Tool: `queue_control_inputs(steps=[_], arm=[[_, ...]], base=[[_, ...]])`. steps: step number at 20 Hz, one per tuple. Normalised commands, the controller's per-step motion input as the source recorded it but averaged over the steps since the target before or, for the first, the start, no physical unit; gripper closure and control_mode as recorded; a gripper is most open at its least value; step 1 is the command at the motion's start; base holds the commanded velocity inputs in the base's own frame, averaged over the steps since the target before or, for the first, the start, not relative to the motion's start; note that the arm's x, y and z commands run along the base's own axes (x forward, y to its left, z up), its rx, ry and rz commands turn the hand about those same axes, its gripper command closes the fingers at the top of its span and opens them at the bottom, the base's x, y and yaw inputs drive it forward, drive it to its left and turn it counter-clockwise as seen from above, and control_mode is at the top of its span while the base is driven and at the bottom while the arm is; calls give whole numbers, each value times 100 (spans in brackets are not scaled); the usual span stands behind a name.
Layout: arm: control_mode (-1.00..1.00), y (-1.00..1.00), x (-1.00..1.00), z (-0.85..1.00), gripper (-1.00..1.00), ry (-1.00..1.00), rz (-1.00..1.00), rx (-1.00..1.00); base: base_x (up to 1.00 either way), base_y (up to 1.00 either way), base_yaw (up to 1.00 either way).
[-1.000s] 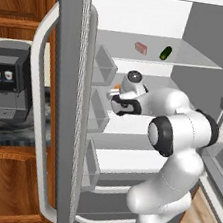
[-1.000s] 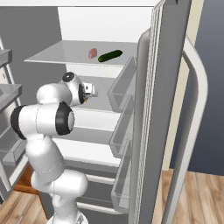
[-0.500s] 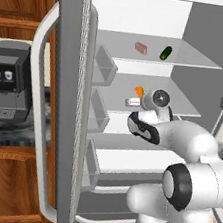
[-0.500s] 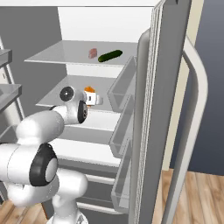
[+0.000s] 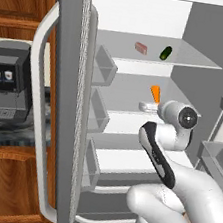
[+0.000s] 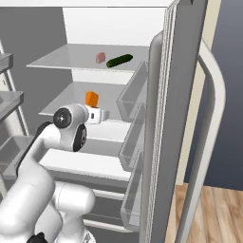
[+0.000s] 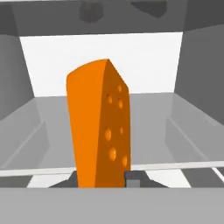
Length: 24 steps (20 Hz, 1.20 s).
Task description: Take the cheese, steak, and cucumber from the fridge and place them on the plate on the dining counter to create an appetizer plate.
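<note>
The fridge point(image 5: 68, 76) stands open. The orange cheese point(image 7: 98, 127) stands upright between my fingertips point(image 7: 133, 177), and my gripper point(image 7: 103, 177) is shut on its lower end. It hangs just above the middle shelf with my gripper point(image 5: 153, 101) under the cheese point(image 5: 155, 93); the right base view shows the same gripper point(image 6: 93, 108) and cheese point(image 6: 91, 98). On the top shelf the pink steak point(image 5: 140, 47) lies left of the dark green cucumber point(image 5: 165, 53). They also lie side by side as steak point(image 6: 100, 58) and cucumber point(image 6: 119, 60). The plate and dining counter are out of view.
Door bins point(image 5: 104, 67) line the left fridge door, which has a curved handle point(image 5: 33, 122). A black coffee machine point(image 5: 6, 87) sits on a marbled counter point(image 5: 8, 136) to the left. The right door point(image 6: 175, 95) has bins too. The floor point(image 6: 209, 213) is wooden.
The arm has folded back and down toward the cameras. The hand keeps its hold on the cheese and has drawn back a little toward the cameras.
</note>
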Motion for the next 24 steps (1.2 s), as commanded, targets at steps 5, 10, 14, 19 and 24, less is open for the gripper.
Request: queue_control_inputs(steps=[5, 10, 14, 19, 24], arm=[[-100, -14, -100, 93, 100, 2, 0, 14], [-100, -12, -100, 56, 100, 20, 0, 16], [-100, -3, -91, -6, 100, 32, 0, 5], [-100, 0, -84, -7, 100, 19, 0, 0], [-100, 0, -100, 3, 100, 3, 0, 4]], base=[[0, 0, 0], [0, 0, 0], [0, 0, 0], [0, 0, 0], [0, 0, 0]])
